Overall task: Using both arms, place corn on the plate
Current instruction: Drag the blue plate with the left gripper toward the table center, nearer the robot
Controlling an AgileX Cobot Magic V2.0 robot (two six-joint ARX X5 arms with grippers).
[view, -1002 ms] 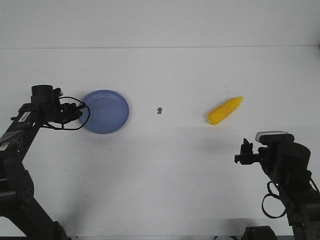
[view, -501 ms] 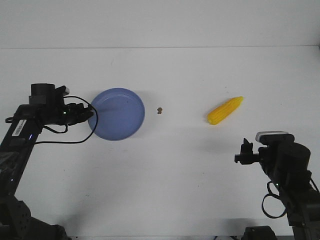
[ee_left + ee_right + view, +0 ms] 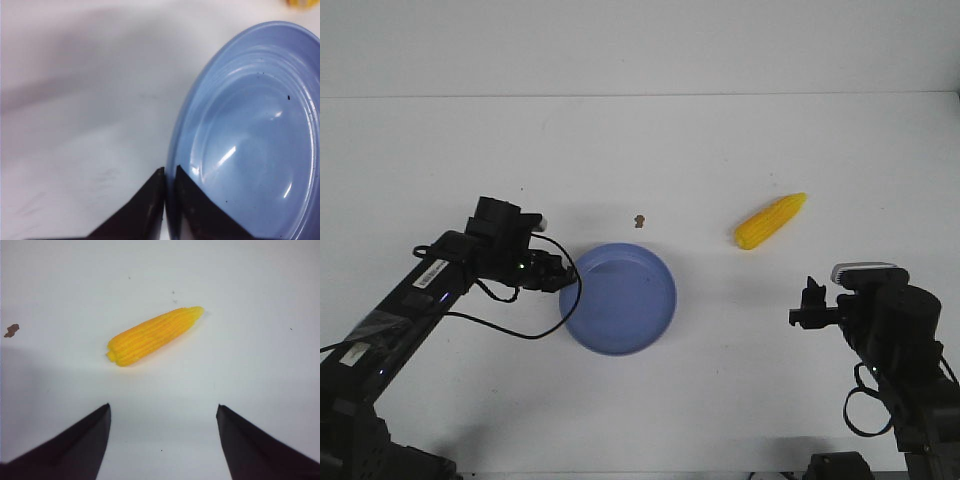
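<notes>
Starting at the lower right of the front view, you have the right claw (image 3: 810, 305) hanging over bare table (image 3: 740, 400), its fingers spread wide with nothing between them, as the right wrist view confirms. Left of centre in the same frame, the left claw (image 3: 563, 278) is pressed together on the left rim of the plate (image 3: 625, 300); the left wrist view shows both black fingers (image 3: 150, 205) pinching that raised blue edge. The plate is shallow and glossy, so you should judge it stiff but slick, and a rim pinch like this could let it swivel or slip if you move sharply. Farther back, in the right half of the frame, the corn (image 3: 770, 221) lies flat on the table, well apart from the plate, its tapered tip pointing to the upper right and its blunt end toward the lower left. It looks like light, rigid plastic with a ridged surface, and being round it will probably roll if you nudge it sideways. You would do best to close across its thick middle, fingers square to its long axis, not on the narrow tip. A small brown speck (image 3: 639, 220) sits between plate and corn; ignore it.
</notes>
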